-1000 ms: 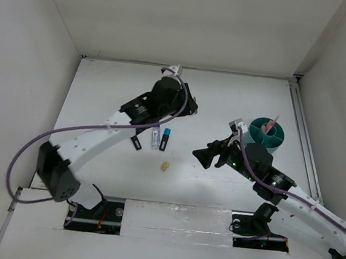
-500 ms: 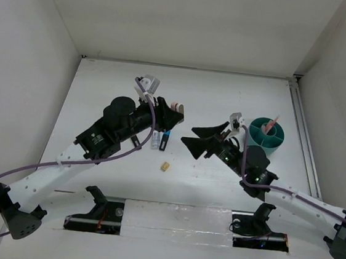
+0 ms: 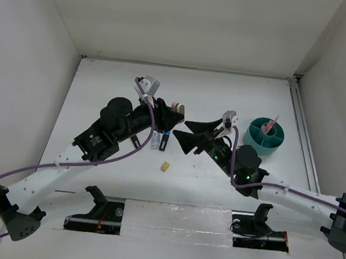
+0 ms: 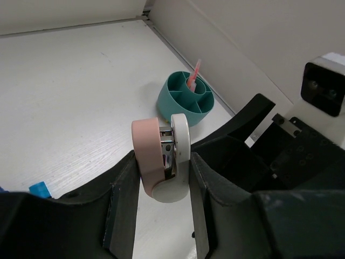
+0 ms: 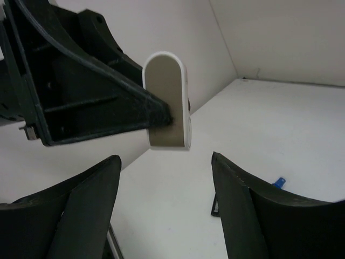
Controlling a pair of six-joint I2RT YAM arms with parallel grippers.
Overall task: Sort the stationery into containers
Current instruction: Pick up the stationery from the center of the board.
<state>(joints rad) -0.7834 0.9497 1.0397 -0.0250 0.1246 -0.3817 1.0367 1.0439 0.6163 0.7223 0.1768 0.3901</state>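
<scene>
My left gripper [image 3: 174,113] is shut on the pink block [image 3: 176,106], a pink and white piece held above the table; in the left wrist view the block [image 4: 148,151] sits upright between the jaws of that gripper [image 4: 161,168]. My right gripper [image 3: 188,135] is open, close to the right of the block and facing it. In the right wrist view the block [image 5: 167,102] hangs just beyond the open gripper [image 5: 166,159]. The teal-green cup [image 3: 254,138] stands at the right with a salmon pencil [image 3: 272,124] in it; it also shows in the left wrist view [image 4: 172,105].
On the table under the left arm lie a clear bottle [image 3: 155,139], a black marker with a blue cap [image 3: 165,140] and a small black item [image 3: 135,143]. A tiny tan piece [image 3: 165,166] lies nearer the front. White walls close in both sides.
The left arm has lifted the pink block and swung back to the left. The right gripper has moved left and now faces the held block, open.
</scene>
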